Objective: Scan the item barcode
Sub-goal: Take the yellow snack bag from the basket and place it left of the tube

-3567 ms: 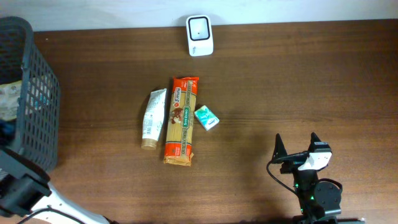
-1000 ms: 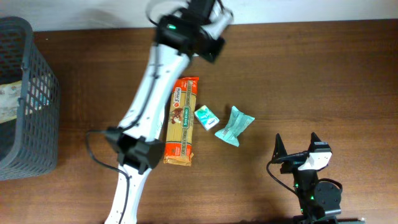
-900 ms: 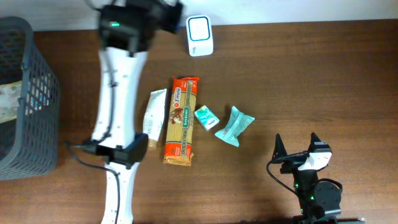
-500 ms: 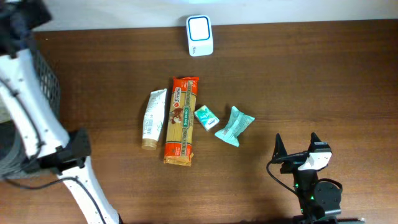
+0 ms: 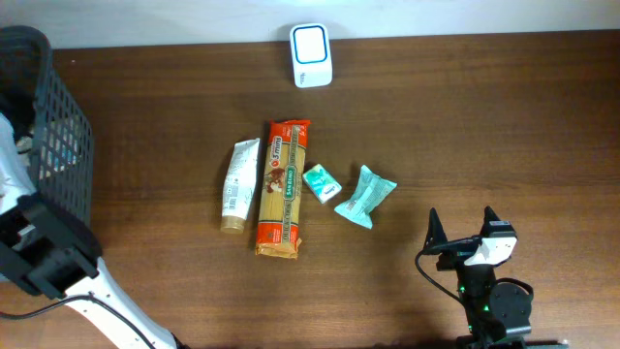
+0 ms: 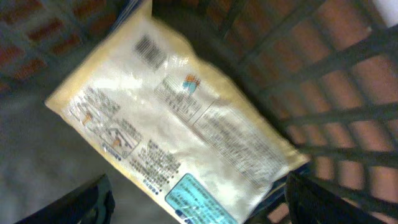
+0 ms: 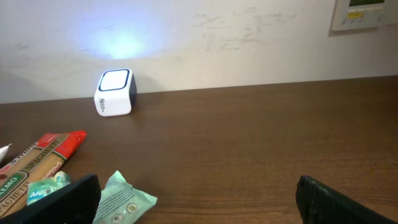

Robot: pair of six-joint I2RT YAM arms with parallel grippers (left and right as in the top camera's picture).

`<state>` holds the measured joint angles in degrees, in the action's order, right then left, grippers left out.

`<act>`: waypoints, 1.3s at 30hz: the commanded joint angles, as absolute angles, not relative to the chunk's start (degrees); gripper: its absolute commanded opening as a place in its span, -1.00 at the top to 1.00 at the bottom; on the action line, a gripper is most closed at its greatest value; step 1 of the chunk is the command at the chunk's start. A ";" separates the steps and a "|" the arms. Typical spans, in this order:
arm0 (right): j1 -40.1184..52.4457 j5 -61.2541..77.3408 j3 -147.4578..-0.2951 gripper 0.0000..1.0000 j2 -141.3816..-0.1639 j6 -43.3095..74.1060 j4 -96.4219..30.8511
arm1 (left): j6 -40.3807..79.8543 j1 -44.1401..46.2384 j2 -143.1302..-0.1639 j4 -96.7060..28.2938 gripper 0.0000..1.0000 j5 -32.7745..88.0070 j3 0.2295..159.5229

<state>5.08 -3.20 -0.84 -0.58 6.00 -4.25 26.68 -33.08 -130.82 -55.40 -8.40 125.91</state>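
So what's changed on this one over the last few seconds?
A teal crinkled pouch now lies beside the small green box. The left arm swung from the white scanner back over the dark mesh basket, and the left pincer stands open above a pale yellow packet inside. Unchanged: right pincer open and parked; white tube, orange pasta pack, box and scanner.
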 commanded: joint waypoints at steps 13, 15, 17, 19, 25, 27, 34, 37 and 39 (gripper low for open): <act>5.52 -3.51 -0.32 -0.97 -0.21 6.20 -4.32 | 19.64 -33.19 -140.92 -42.94 -0.56 -8.40 112.60; 5.52 -3.51 -0.32 -0.97 -0.21 6.22 -4.32 | 19.64 -33.19 -140.92 -43.86 0.21 -8.38 112.60; 5.52 -3.51 -0.32 -0.97 -0.21 6.20 -4.32 | 19.64 -33.19 -140.92 -46.37 1.00 -7.88 112.60; 5.52 -3.51 -0.32 -0.97 -0.21 6.22 -4.29 | 19.64 -33.19 -140.51 -47.79 1.00 -5.72 113.25; 5.52 -3.51 -0.32 -0.97 -0.21 6.20 -4.32 | 22.70 -33.19 -126.06 -49.50 1.00 0.19 117.38; 5.52 -3.51 -0.32 -0.97 -0.21 6.22 -4.32 | 23.14 -33.71 -121.78 -50.46 1.00 -1.08 117.38; 5.52 -3.51 -0.32 -0.97 -0.21 6.20 -4.32 | 24.82 -36.18 -116.11 -55.53 1.00 -1.28 117.43; 5.52 -3.51 -0.32 -0.97 -0.21 6.20 -4.32 | 24.80 -36.18 -109.91 -52.64 1.00 -1.48 117.49; 5.52 -3.51 -0.32 -0.97 -0.21 6.20 -4.32 | 24.80 -36.18 -104.57 -51.22 1.00 -1.50 117.49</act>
